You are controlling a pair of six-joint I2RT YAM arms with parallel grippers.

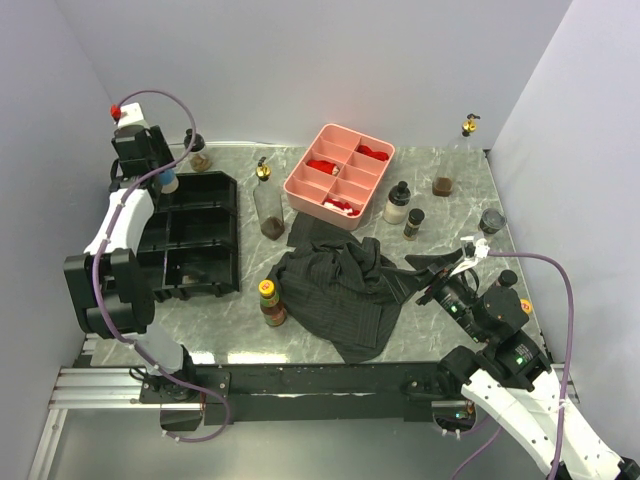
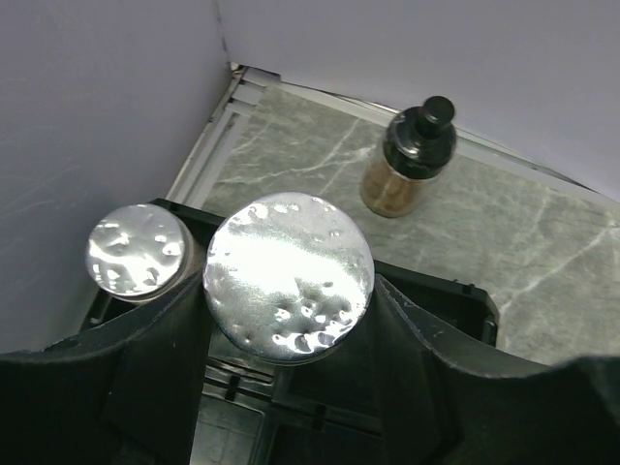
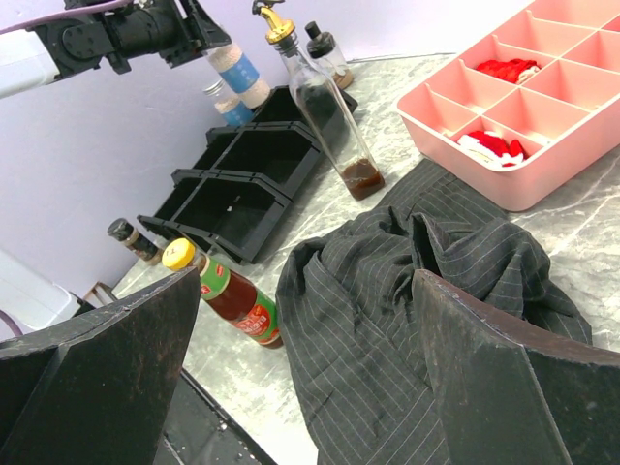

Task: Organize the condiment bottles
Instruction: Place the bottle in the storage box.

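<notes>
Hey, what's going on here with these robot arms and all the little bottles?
The left fingers grip a silver-capped bottle at the far left corner of the black tray, beside a matching bottle that looks already set in it. The right fingers hang open above the dark cloth, holding nothing. Other bottles, like the yellow-capped bottle and the tall gold-spouted bottle, stand loose on the table.

A lab robot cell: plain pale wall panels (image 1: pixel 300 60) box in a grey marble-patterned counter (image 1: pixel 430 155), with aluminium framing rails (image 1: pixel 90 385) beside it.
</notes>
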